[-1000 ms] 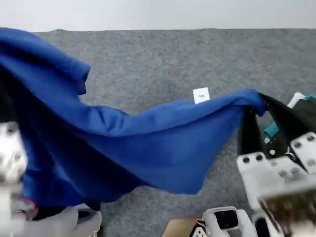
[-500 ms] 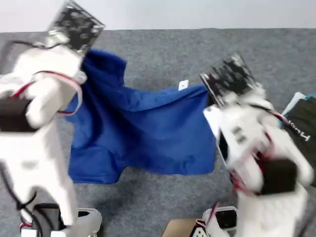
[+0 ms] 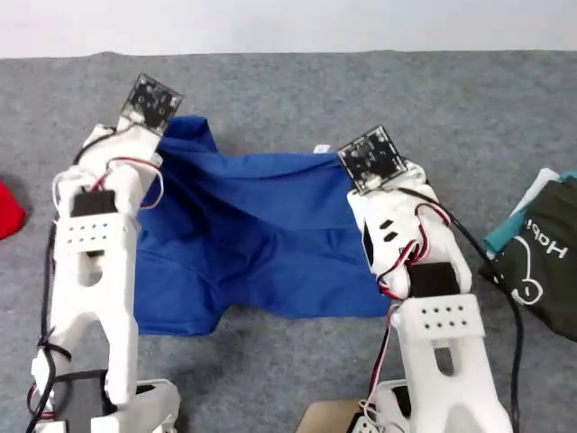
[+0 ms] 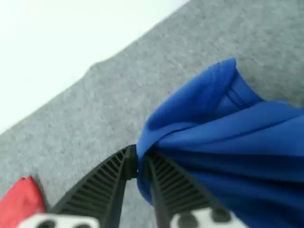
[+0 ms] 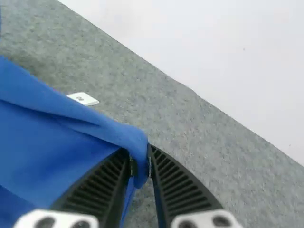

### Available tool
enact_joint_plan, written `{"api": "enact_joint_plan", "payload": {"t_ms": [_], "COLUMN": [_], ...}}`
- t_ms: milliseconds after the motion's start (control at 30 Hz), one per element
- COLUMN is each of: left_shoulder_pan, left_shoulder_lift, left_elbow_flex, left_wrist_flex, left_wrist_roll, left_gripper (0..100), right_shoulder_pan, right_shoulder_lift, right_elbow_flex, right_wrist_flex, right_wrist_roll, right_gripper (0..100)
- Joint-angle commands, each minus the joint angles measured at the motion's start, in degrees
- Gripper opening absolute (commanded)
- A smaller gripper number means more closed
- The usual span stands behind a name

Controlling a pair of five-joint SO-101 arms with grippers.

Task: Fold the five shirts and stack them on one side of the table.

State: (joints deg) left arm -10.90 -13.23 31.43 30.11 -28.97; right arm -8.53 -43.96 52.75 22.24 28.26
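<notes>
The blue shirt (image 3: 261, 244) lies spread across the middle of the grey counter (image 3: 451, 108), between the two arms. Its near part rests flat on the surface, and its far edge is gathered up at both ends.

The left end effector (image 4: 137, 161) is closed narrow on a bunched fold of the shirt at its left far corner, where a sleeve pokes out toward the far edge of the counter. The blue cloth is pinched between the ribbed black fingers (image 4: 111, 173).

The right end effector (image 5: 140, 164) is likewise clamped on the shirt's right far corner, with a thin lip of fabric caught between its fingers (image 5: 107, 180). A small white label (image 5: 83, 99) sits on the shirt's far edge just beside that grip.

A red cloth (image 3: 7, 209) lies at the left edge of the counter, well apart from the shirt. A dark garment (image 3: 541, 262) with a white drawing on it lies at the right edge, over something teal and white.
</notes>
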Motion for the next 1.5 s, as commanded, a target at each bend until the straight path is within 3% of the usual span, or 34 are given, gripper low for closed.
{"api": "enact_joint_plan", "payload": {"t_ms": [0, 200, 400, 733, 933, 1467], "left_shoulder_pan": [-0.26, 0.00, -0.35, -0.26, -0.35, 0.70], "left_shoulder_lift": [-0.97, 0.35, 10.73, 26.29, 33.67, 46.95], "left_elbow_flex": [4.35, 10.24, 6.73, -9.98, -20.26, -39.16], "left_wrist_flex": [-13.98, -34.73, -46.86, -47.47, -47.30, -47.21], "left_wrist_roll": [-0.35, -0.35, -0.44, -0.35, -0.53, -0.62], "left_gripper": [0, 0, 0, 0, 0, 0], "right_shoulder_pan": [2.86, 4.70, 4.44, 4.70, 4.70, 4.79], "right_shoulder_lift": [3.21, 12.44, 22.46, 38.37, 47.25, 61.14], "right_elbow_flex": [0.62, 0.44, -3.60, -16.79, -24.09, -41.14], "right_wrist_flex": [-9.63, -24.84, -37.49, -45.23, -49.98, -50.07], "right_wrist_roll": [0.62, 2.20, 4.22, 4.57, 8.79, 9.93], "right_gripper": [0.9, 0.9, 0.9, 0.9, 0.9, 0.9]}}
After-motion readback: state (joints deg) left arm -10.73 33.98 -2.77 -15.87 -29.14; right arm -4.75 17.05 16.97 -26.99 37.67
